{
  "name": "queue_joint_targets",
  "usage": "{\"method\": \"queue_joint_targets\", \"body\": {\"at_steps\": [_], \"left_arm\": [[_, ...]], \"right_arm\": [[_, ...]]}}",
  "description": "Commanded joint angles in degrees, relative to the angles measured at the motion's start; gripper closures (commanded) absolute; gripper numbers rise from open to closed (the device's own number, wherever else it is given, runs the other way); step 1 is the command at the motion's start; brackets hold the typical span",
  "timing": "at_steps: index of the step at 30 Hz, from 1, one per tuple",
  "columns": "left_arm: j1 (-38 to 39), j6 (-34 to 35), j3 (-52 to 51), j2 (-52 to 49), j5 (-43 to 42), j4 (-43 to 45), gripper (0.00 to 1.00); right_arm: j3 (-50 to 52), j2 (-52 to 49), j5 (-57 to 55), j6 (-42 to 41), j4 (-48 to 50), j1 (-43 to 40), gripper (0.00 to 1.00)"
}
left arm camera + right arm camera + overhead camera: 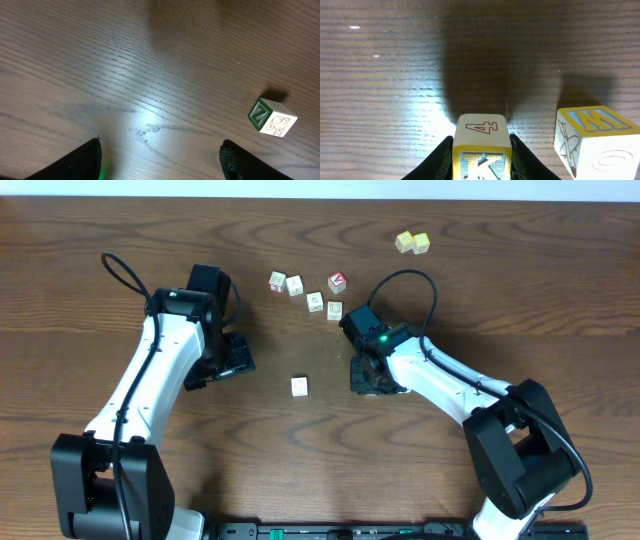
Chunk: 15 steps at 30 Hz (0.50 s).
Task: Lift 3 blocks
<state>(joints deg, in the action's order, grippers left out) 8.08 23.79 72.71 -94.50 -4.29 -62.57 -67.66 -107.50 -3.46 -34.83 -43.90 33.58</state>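
Observation:
In the right wrist view, my right gripper (481, 145) is shut on a yellow-faced block (481, 131) showing a K and a 4, with a black finger pressed to each side. I cannot tell whether it is off the table. Close to its right stands a whitish block (587, 145) with a yellow-framed M face and a plane drawing. From overhead, the right gripper (362, 375) hides both. My left gripper (161, 145) is open and holds nothing. A whitish block with a green letter face (272, 118) lies ahead of it to the right. A whitish block (299, 386) sits between the two grippers, with the left gripper (237, 358) to its left.
A red-faced cube (338, 281) and several whitish cubes (294, 285) are clustered behind the grippers. Two pale yellow cubes (412, 242) sit as a pair at the back right. The surface is dark wood.

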Motion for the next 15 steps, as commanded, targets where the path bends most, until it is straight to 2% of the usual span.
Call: {"method": "queue_joint_targets", "body": {"at_steps": [1, 15], "left_arm": [[-0.1, 0.1, -0.2, -0.1, 0.7, -0.2, 0.24], [-0.1, 0.1, -0.2, -0.1, 0.7, -0.3, 0.24]], "right_arm": [[0.4, 0.6, -0.6, 1.7, -0.3, -0.4, 0.69], [0.4, 0.6, -1.0, 3.7, 0.7, -2.8, 0.73]]}}
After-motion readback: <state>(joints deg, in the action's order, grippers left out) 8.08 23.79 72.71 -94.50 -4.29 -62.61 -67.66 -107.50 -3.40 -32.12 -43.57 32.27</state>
